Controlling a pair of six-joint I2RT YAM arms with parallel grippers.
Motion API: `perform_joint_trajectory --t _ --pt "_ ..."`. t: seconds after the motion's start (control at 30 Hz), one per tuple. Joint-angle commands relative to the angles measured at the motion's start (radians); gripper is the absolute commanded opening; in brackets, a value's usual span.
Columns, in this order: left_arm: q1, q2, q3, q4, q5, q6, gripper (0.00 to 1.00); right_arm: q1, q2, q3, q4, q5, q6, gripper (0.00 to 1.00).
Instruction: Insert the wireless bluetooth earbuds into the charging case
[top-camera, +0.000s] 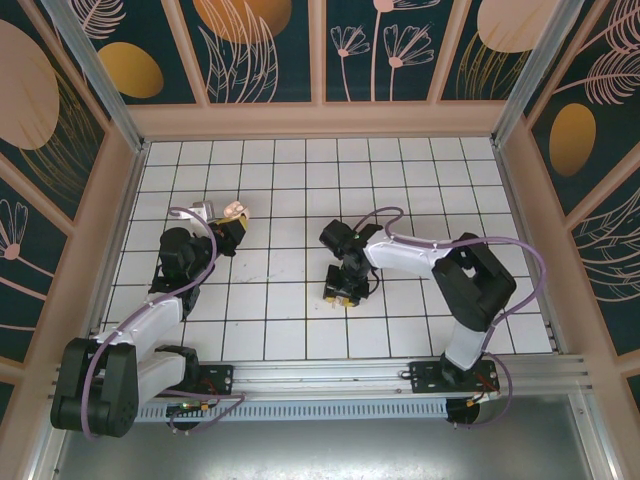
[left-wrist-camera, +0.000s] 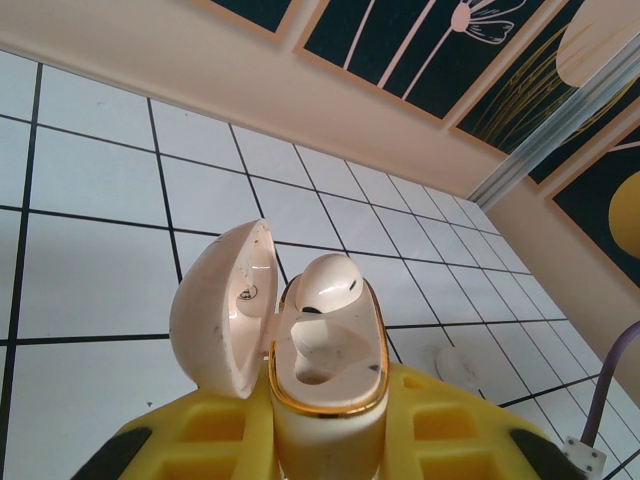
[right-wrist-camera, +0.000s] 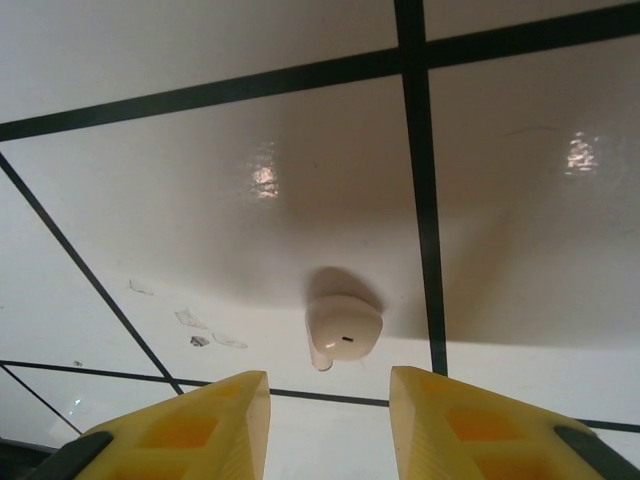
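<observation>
Yellow left fingers pinched the open charging case, one earbud seated inside. Right fingers stood spread, a loose earbud just ahead.

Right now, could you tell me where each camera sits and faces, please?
Top external: overhead behind the bases, facing down at the table; both arms show.
Left wrist: faces along the left end effector, shut on the open charging case.
Right wrist: faces down past the open right end effector at a loose earbud.
Shared: top external also shows that case.
</observation>
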Motion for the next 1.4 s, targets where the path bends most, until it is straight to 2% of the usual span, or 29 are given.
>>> perform_joint_trajectory --t 0.0,0.17,0.4,0.57,0.8,1.2,1.37 --pt "0.007 -0.001 0.017 0.027 0.019 0.016 0.19 0.0 0.02 -0.017 0.014 0.029 0.012 0.37" --pt "0.007 -0.001 0.017 0.026 0.021 0.016 0.19 0.0 0.034 -0.01 0.032 0.041 -0.003 0.32" --pt "0.007 -0.007 0.019 0.018 0.018 0.018 0.2 0.001 0.058 0.001 0.041 0.042 -0.011 0.31" --pt "0.007 -0.009 0.018 0.017 0.018 0.017 0.19 0.001 0.059 0.001 0.046 0.071 -0.018 0.3" --pt "0.007 -0.008 0.017 0.018 0.024 0.025 0.2 0.002 0.046 0.005 0.064 0.121 -0.024 0.25" --pt "0.0 0.011 -0.033 0.145 0.126 0.076 0.2 0.007 -0.143 -0.058 0.241 0.264 -0.032 0.21" --pt "-0.074 0.047 -0.021 0.159 0.136 0.151 0.2 0.011 -0.249 -0.058 0.307 0.334 -0.113 0.21"
